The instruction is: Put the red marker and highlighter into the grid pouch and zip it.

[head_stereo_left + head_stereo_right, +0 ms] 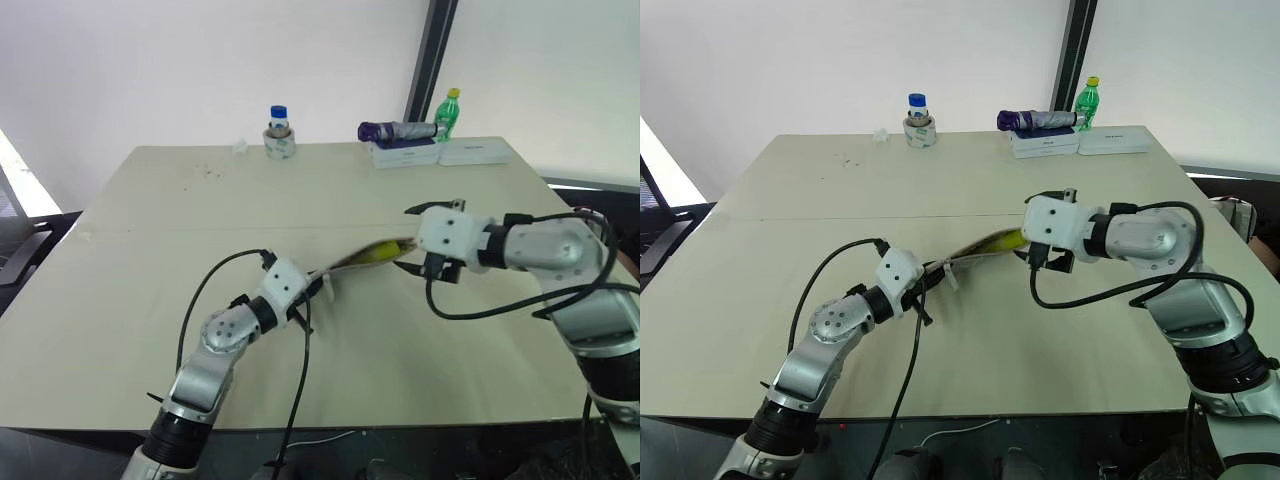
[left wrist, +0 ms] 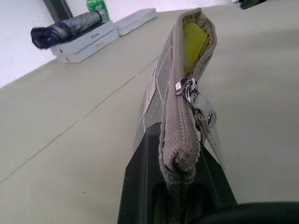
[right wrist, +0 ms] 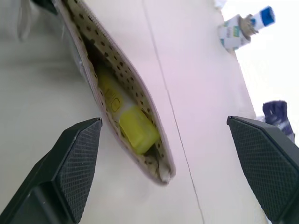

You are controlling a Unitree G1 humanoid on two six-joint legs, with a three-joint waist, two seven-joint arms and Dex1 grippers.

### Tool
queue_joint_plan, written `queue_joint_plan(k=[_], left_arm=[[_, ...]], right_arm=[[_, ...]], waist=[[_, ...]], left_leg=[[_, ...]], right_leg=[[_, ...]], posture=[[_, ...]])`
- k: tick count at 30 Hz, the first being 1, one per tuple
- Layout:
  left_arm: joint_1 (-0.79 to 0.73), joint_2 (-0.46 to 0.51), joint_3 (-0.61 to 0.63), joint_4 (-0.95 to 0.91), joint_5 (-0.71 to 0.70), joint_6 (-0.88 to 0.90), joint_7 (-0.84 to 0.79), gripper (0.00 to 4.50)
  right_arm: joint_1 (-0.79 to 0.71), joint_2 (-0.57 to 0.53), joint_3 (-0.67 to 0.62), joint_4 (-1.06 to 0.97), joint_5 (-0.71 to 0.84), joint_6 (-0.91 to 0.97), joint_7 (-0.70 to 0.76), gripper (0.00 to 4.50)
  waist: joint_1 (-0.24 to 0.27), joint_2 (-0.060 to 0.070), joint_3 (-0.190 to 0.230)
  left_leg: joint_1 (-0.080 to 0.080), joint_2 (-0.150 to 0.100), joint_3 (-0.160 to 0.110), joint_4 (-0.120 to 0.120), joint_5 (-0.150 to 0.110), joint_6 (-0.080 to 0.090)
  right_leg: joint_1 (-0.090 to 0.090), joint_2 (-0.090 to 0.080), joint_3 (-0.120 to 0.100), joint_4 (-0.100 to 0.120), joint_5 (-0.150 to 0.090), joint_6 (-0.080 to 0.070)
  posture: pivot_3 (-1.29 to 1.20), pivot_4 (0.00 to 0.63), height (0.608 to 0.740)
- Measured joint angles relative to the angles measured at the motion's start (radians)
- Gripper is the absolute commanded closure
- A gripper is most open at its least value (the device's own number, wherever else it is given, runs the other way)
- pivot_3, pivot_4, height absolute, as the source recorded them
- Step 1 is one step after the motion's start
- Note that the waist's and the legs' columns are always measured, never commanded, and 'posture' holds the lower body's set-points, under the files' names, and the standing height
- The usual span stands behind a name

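Fingers of my left gripper (image 2: 180,186) are clenched on one end of the flat grey fabric grid pouch (image 2: 180,93), holding it lifted above the beige table (image 1: 150,220). My right gripper (image 1: 425,240) sits just beside the pouch's far, open end, its fingers (image 3: 77,154) spread wide and grasping nothing. Inside that open mouth lies the chunky pale-yellow highlighter (image 3: 126,121), bright cap (image 3: 138,130) toward the opening. I see the metal zipper slider with its cord pull (image 2: 191,93) partway along the pouch; the mouth beyond it gapes unzipped.
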Motion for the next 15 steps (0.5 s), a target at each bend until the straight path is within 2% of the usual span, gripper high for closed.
queue_joint_plan(k=[3,4,6,7,11,15], left_arm=[[-0.002,-0.041,0.022,-0.004,-0.058,0.055,0.014,4.50],[-0.006,-0.064,0.039,-0.005,-0.085,0.081,0.027,4.50],[-0.021,-0.098,0.062,-0.006,-0.137,0.125,0.044,4.50],[-0.028,-0.109,0.069,-0.007,-0.157,0.139,0.048,4.50],[-0.041,-0.157,0.092,-0.020,-0.243,0.202,0.071,4.50],[-0.067,-0.195,0.136,-0.021,-0.330,0.264,0.094,4.50]], right_arm=[[0.002,0.013,-0.028,-0.017,0.068,0.110,-0.001,1.85],[0.007,0.028,-0.045,-0.036,0.105,0.166,-0.004,2.48],[0.013,0.115,-0.089,-0.090,0.198,0.298,-0.032,3.59],[0.017,0.145,-0.092,-0.116,0.235,0.353,-0.048,3.98],[0.052,0.212,-0.088,-0.207,0.327,0.492,-0.111,3.98],[0.059,0.264,-0.072,-0.221,0.370,0.548,-0.185,3.98]], waist=[[0.000,0.000,0.000],[0.000,0.000,0.000],[-0.001,0.000,0.000],[-0.001,0.000,0.000],[0.001,-0.001,0.000],[0.000,-0.001,0.000]], left_leg=[[0.000,0.000,0.000,0.000,0.000,0.000],[0.000,0.000,0.000,0.000,0.000,0.000],[0.000,0.000,0.000,0.000,0.000,0.000],[0.000,0.000,0.000,0.000,0.000,0.000],[0.000,0.000,0.000,0.001,0.000,0.000],[0.000,0.000,0.000,0.001,0.000,0.000]], right_leg=[[0.000,0.000,0.000,0.000,0.000,0.000],[0.000,0.000,0.000,0.000,0.000,0.000],[0.000,0.000,0.000,0.000,0.000,0.000],[0.000,0.000,0.000,0.000,0.000,0.000],[0.000,0.000,0.000,0.000,0.000,0.000],[0.000,0.000,0.000,0.001,0.000,0.000]], posture=[[0.00,0.150,0.740],[0.00,0.150,0.740],[0.00,0.150,0.740],[0.00,0.150,0.740],[0.00,0.150,0.740],[0.00,0.150,0.740]])
